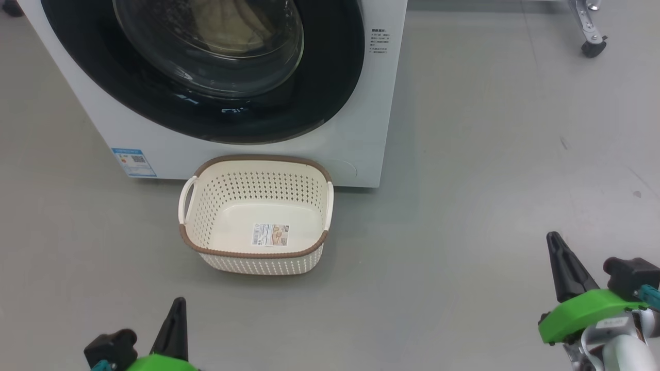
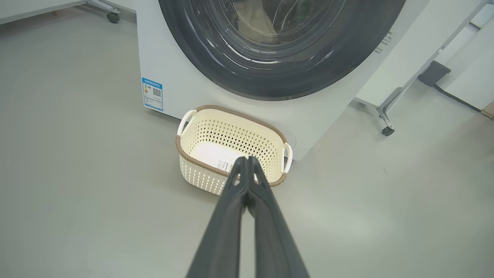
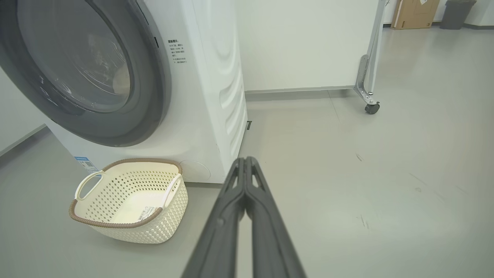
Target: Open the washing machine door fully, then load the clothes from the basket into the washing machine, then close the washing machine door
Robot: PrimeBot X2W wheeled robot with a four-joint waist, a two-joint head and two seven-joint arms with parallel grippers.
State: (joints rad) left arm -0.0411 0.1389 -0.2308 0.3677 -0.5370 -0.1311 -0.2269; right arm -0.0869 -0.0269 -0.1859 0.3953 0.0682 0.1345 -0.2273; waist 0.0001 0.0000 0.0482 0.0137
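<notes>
A plain grey floor (image 1: 464,206) spreads across the room, and one white washing machine (image 1: 361,129) stands on it. Its single round black door (image 1: 335,77) lies flush against the front, shut. Through the door's clear glass bowl, pale cream clothes (image 1: 227,26) show inside the drum; how many pieces there are cannot be told through the glass. One blue label (image 1: 134,162) sits low on the machine's front, at its left corner in the head view. One cream basket (image 1: 258,161) with a brown rim stands upright on the floor just before the machine, below the door, its far edge close to the machine's front. It has two white handles, one at each short end (image 1: 186,198) (image 1: 330,206), and one label (image 1: 270,235) lies on its bare bottom. Two pincers are in view, both nearer the camera than the basket and well apart from it. The left pincer (image 2: 247,159) has its two dark fingers pressed together with nothing between them, pointing toward the basket. The right pincer (image 3: 247,159) is likewise closed on nothing, off to the basket's right and over bare floor. One caster wheel (image 1: 593,49) of a metal frame stands on the floor at the head view's upper right.
</notes>
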